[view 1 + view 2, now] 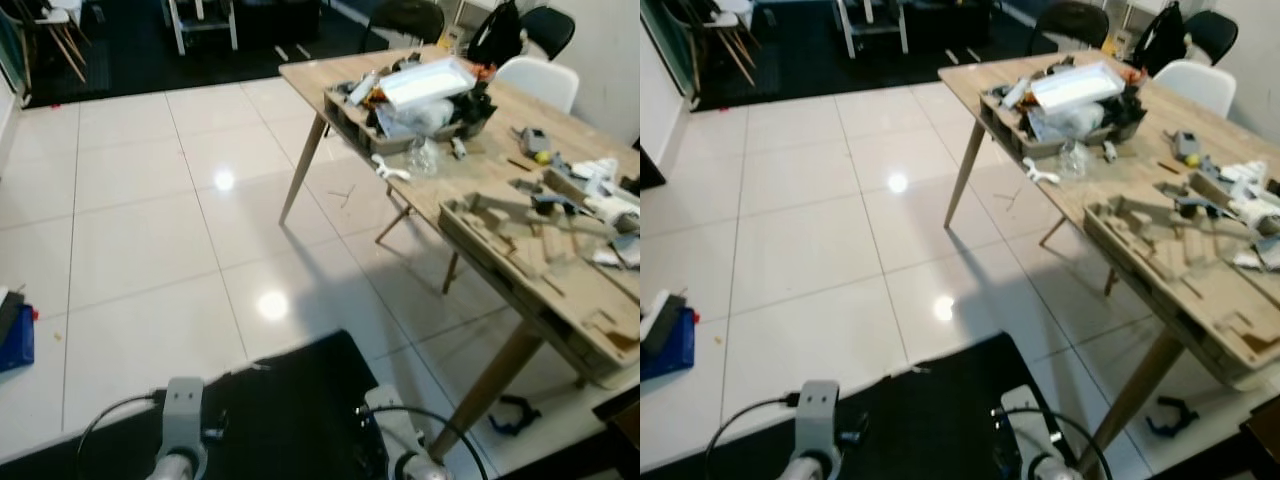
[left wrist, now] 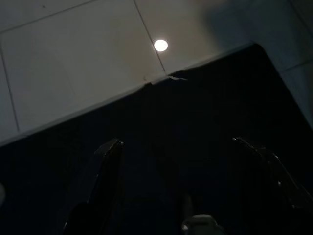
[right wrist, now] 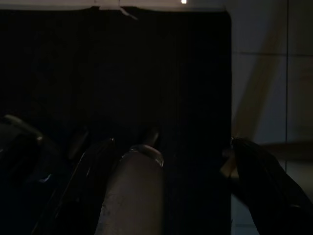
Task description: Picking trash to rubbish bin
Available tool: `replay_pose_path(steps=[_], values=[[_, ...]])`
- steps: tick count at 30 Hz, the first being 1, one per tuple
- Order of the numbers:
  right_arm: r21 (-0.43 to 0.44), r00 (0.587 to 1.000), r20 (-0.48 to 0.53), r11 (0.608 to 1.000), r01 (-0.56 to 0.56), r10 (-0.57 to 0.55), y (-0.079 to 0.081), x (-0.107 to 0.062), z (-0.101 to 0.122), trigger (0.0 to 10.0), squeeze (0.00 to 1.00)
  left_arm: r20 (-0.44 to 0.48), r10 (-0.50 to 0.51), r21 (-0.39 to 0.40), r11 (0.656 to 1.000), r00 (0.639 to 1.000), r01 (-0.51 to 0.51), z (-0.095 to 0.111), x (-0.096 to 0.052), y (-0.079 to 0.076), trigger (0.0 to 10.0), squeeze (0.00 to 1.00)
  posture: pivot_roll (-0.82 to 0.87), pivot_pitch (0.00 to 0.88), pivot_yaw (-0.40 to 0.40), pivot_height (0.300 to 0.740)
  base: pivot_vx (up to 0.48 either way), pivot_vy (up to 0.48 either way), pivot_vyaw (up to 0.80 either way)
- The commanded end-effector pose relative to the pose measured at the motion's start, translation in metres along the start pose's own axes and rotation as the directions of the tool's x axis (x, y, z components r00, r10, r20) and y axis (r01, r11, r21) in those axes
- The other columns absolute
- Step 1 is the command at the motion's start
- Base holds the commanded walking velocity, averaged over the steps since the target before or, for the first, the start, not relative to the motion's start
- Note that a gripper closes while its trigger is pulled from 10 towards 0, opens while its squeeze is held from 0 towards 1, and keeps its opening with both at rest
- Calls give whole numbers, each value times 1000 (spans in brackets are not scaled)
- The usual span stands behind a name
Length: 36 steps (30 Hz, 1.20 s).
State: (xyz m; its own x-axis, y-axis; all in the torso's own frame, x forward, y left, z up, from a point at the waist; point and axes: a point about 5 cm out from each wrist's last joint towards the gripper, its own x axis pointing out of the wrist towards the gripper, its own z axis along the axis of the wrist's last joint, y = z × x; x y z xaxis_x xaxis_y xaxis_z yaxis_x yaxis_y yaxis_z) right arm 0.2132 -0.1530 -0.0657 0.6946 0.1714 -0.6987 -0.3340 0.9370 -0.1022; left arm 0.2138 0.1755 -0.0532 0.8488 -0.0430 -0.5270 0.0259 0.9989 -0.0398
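You can see loose rubbish mostly on the right side of the head view, on the wooden table (image 1: 480, 185). A clear crumpled plastic piece (image 1: 423, 157) lies there, and just beside it to the left a small white piece (image 1: 390, 170) rests near the table edge. In the right wrist view a pale round tube-like thing (image 3: 134, 191) shows between the fingers, close against one of them. What it is, and whether it is gripped, you cannot tell in the dark.

At the left edge of the frame a blue flat item (image 1: 15, 345) lies on the white floor tiles. At the lower middle a black mat (image 1: 300, 395) covers the floor. In the upper right, a wooden tray (image 1: 350, 118) on the table is heaped with mixed clutter, with a white box (image 1: 425, 82) on top. Lower and more to the right, a second wooden tray (image 1: 462, 228) holds small wooden pieces. Under the table, at the lower right, a black clip-like thing (image 1: 512, 415) lies on the tiles.

Both arms hang low at the bottom of the frame, the left arm (image 1: 182, 420) and the right arm (image 1: 400, 435), over the mat. The left gripper (image 2: 176, 141) points down at the mat with fingers spread wide and nothing between them. The right gripper (image 3: 172, 142) also has its fingers wide apart, above the mat edge.
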Motion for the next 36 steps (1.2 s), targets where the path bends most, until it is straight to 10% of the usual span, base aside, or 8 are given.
replay_pose_path(steps=[1, 36], values=[[15, 1000, -24, 1000, 13, -12, -2, -2, -7, 10000, 0, -24, -4, 0, 1000, 1000, 4, -6, -2, -2, 10000, 0, 1, 106, 7, 740, 368, 0, 0], [57, 997, -66, 997, 49, -45, -7, -5, -16, 10000, 0, -56, -22, 32, 999, 998, 24, -9, -2, -5, 10000, 0, 5, 101, 15, 740, 204, 0, -22]])
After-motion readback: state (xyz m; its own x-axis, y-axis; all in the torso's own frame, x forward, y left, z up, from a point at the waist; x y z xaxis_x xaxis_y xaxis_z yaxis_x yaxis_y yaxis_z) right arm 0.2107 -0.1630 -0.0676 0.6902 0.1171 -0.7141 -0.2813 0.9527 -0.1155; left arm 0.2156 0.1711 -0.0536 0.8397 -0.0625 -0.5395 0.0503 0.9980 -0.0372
